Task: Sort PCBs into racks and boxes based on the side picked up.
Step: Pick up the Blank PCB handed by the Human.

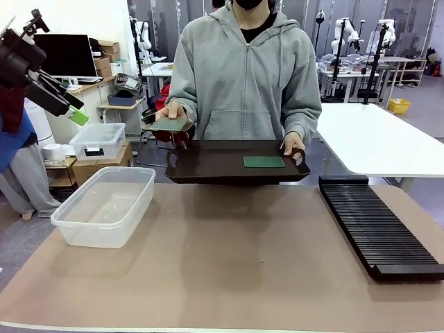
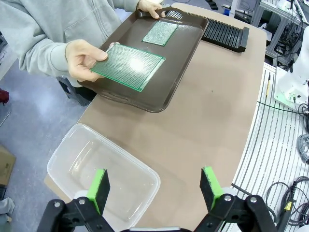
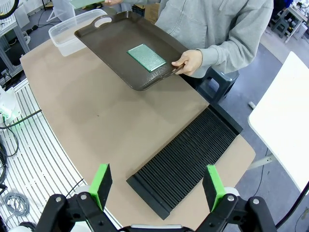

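PCBs (image 2: 128, 66) are both with the person for now. The left gripper (image 2: 154, 176) hangs wide and empty over the box (image 2: 72, 145), and the right gripper (image 3: 157, 173) hangs equally wide over the rack (image 3: 188, 159), each apparently parked by its drop point. Beyond, a hand (image 2: 82, 59) tilts one board forward, seemingly offering it; the second board (image 2: 160, 33) lies flat on the tray (image 2: 183, 63)

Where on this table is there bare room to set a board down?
The broad bare patch of table lies between the clear tub and the black rack, from the near edge up to the tray. The far edge is crowded: a person holds the tray there, one PCB on it, another in their hand.
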Robot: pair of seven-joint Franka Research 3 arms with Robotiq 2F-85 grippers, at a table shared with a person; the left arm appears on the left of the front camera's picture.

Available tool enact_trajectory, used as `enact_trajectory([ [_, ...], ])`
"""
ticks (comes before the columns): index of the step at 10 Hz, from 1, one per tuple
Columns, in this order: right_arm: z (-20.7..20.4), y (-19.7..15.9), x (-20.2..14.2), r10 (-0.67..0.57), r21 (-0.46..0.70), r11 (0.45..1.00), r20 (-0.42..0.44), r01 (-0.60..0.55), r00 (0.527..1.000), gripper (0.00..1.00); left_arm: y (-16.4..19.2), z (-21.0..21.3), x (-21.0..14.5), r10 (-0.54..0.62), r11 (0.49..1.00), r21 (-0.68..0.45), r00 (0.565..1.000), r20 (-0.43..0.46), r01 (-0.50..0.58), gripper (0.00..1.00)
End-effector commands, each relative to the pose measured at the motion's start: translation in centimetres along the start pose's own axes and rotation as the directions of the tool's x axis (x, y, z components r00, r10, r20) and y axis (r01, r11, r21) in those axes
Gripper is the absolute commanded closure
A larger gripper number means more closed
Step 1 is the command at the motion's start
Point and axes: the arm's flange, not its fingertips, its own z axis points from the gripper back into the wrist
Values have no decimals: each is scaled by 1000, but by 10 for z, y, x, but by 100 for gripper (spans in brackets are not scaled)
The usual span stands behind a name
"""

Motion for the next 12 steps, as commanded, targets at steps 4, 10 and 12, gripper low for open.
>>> enact_trajectory([
  [4,-1,0,-1,0,7,1000,-4,0,1000,0,0,0,0,2,1000,-3,1000,4,-2,0],
  [10,-1,0,-1,0,7,1000,-4,0,1000,0,0,0,0,2,1000,-3,1000,4,-2,0],
  [12,-1,0,-1,0,7,1000,-4,0,1000,0,0,0,0,2,1000,-3,1000,4,-2,0],
])
